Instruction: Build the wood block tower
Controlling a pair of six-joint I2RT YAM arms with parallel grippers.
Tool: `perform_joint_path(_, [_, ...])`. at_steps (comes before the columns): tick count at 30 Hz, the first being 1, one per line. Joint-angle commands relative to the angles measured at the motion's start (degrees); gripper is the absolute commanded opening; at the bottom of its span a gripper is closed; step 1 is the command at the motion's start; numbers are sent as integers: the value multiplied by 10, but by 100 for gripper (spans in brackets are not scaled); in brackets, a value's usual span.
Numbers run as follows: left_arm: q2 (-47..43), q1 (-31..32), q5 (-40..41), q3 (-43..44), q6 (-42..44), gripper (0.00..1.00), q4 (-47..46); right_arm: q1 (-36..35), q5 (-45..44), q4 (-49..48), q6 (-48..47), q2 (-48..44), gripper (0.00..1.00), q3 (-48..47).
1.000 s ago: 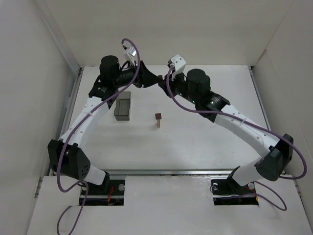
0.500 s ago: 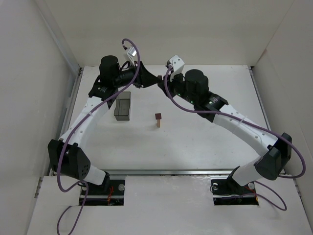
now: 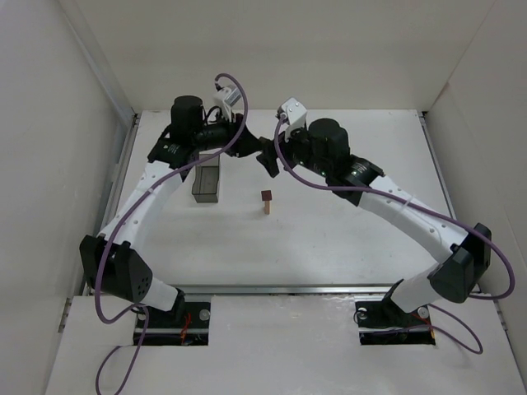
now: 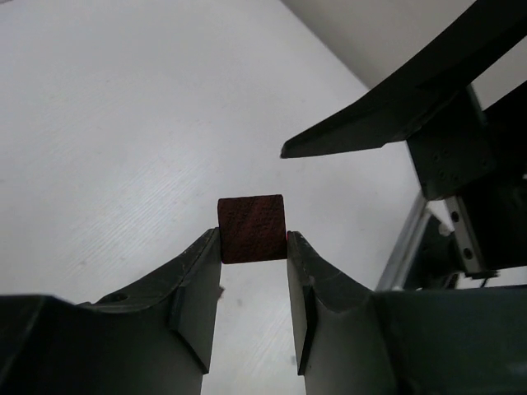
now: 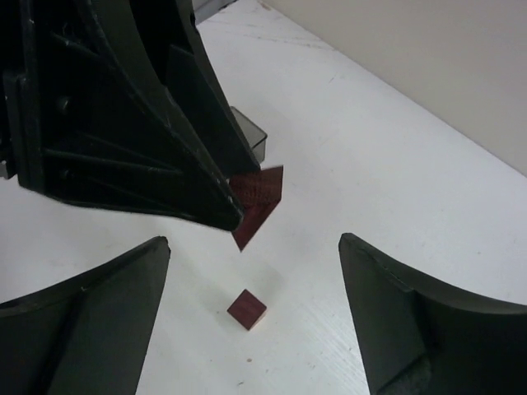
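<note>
The left end effector (image 4: 253, 241) pinches a dark red block (image 4: 252, 228) by two opposite faces, right at its fingertips. The block is held in the air with most of it standing proud of the pads. Such a shallow hold leaves the block's free faces bare, which would suit setting it down on a small footing.

The right end effector (image 5: 253, 241) is spread wide. Its fingers stand well clear on either side of the block and touch nothing. Its wrist camera looks past the left fingers, which appear there as a large dark mass. The two end effectors meet tip to tip above the far middle of the table (image 3: 346, 239), so only the left one carries the load.

Nearer the bases stands the tower (image 3: 266, 200), a slim tan post (image 3: 267, 209) topped by a dark piece. It is apart from both arms and seems to be the likely destination. A dark bin (image 3: 207, 179) sits to its left under the left arm, out of the way.
</note>
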State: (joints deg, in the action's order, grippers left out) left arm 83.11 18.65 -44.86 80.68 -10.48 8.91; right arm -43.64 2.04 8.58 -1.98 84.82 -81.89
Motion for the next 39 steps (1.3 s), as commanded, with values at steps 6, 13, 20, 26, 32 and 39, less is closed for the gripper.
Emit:
perform_joint_path(6, [-1,1,83,60,304,0,162,-1,69,129,-1,-99,94,37])
perform_joint_path(13, [49,76,215,121,621,0,374,44,18,248,75,-156,94,81])
perform_joint_path(20, [157,154,239,236,661,0,555,116,-11,240,158,-185,94,127])
perform_joint_path(26, [180,185,268,224,645,0,555,183,-38,253,166,-199,94,138])
perform_joint_path(32, [228,217,307,280,590,0,555,215,-13,253,146,-199,94,144])
perform_joint_path(39, [267,243,337,287,579,0,555,239,3,253,125,-204,93,155])
